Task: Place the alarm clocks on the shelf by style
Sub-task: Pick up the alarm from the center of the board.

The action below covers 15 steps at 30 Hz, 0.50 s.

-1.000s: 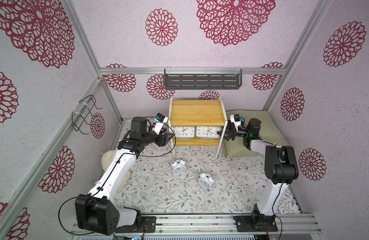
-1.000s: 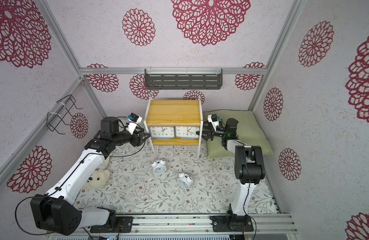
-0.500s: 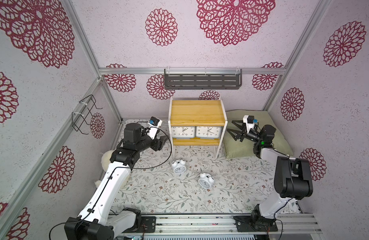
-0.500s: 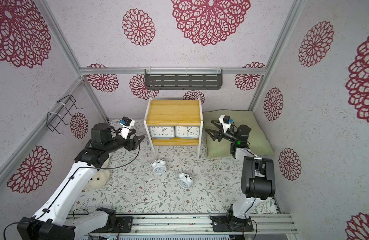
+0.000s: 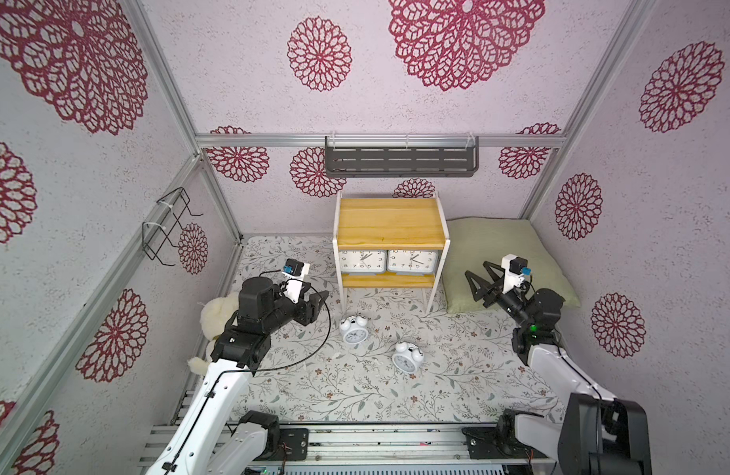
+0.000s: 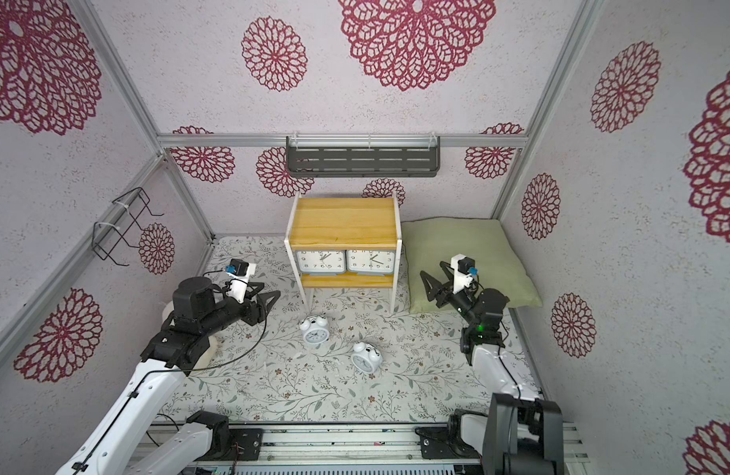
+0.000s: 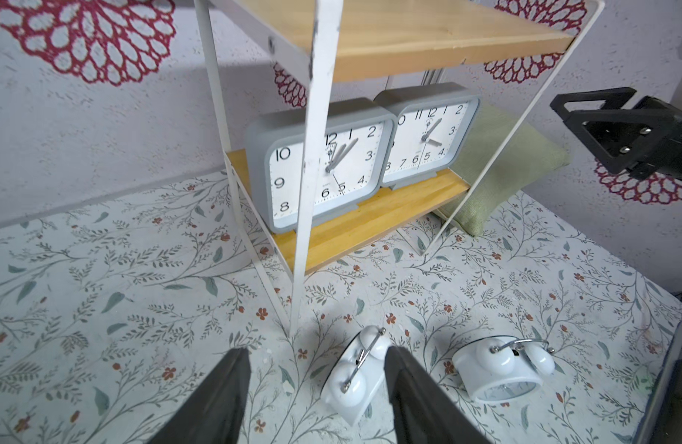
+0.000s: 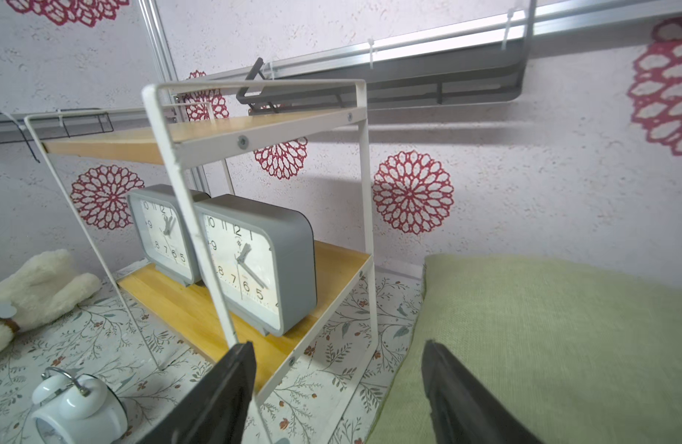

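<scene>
Lot, shelf (image 5: 390, 224): grey clocks (image 5: 362, 261) upright, side by side on the lower board; top board bare. On the mat (image 5: 314, 386) in front lie twin-bell clock (image 7: 353, 378) and second twin-bell clock (image 7: 501, 371). Empty, fingers spread: left gripper (image 7: 318, 351), aimed at the nearer; right gripper (image 8: 337, 346). Advice: clasp the drum (not the wire handle), set upright on top.

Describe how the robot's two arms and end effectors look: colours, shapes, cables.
The left arm and right arm have white links and black joints. The left end effector and right end effector have black tapered fingers. White camera mounts top both wrists; a black cable loops from the left.
</scene>
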{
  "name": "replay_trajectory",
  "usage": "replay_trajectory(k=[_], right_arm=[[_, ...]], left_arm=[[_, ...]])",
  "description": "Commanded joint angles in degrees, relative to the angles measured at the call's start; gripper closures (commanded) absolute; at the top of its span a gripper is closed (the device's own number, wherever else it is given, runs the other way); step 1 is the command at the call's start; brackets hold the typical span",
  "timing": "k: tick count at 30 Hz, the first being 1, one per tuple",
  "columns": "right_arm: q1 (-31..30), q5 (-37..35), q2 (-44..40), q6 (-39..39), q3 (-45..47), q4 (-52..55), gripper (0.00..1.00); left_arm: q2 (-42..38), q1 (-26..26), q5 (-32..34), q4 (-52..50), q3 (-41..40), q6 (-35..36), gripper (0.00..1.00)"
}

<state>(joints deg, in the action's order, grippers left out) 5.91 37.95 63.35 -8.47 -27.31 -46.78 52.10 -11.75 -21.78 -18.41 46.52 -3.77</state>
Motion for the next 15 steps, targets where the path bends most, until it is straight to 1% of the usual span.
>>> replay_trajectory(k=[1, 4, 7, 11, 12, 15], right_arm=[[-1.1, -5.4, -7.8, -4.1, 4.0, 5.1, 0.26], [-3.7, -8.4, -15.0, -4.3, 7.5, 10.2, 0.26], [-5.7, -10.0, -20.7, -4.0, 9.2, 16.0, 0.26], [-6.8, -10.0, -26.1, -4.4, 10.8, 21.3, 0.25], [-6.9, -9.7, -26.9, -4.4, 11.2, 21.7, 0.25], [-7.0, -9.0, -28.8, -4.8, 12.6, 22.3, 0.25]], left_arm=[[0.1, -1.2, -1.0, 5.1, -3.2, -4.7, 0.38], [1.6, -3.0, -0.6, 8.7, -5.9, -7.0, 0.39], [4.2, -5.2, 0.0, 10.4, -7.3, -7.1, 0.42], [9.3, -7.5, -0.6, 9.9, -6.7, -4.3, 0.47], [10.6, -7.9, -0.5, 9.2, -6.0, -3.5, 0.5], [14.6, -8.7, 0.1, 6.4, -3.7, -0.6, 0.52]])
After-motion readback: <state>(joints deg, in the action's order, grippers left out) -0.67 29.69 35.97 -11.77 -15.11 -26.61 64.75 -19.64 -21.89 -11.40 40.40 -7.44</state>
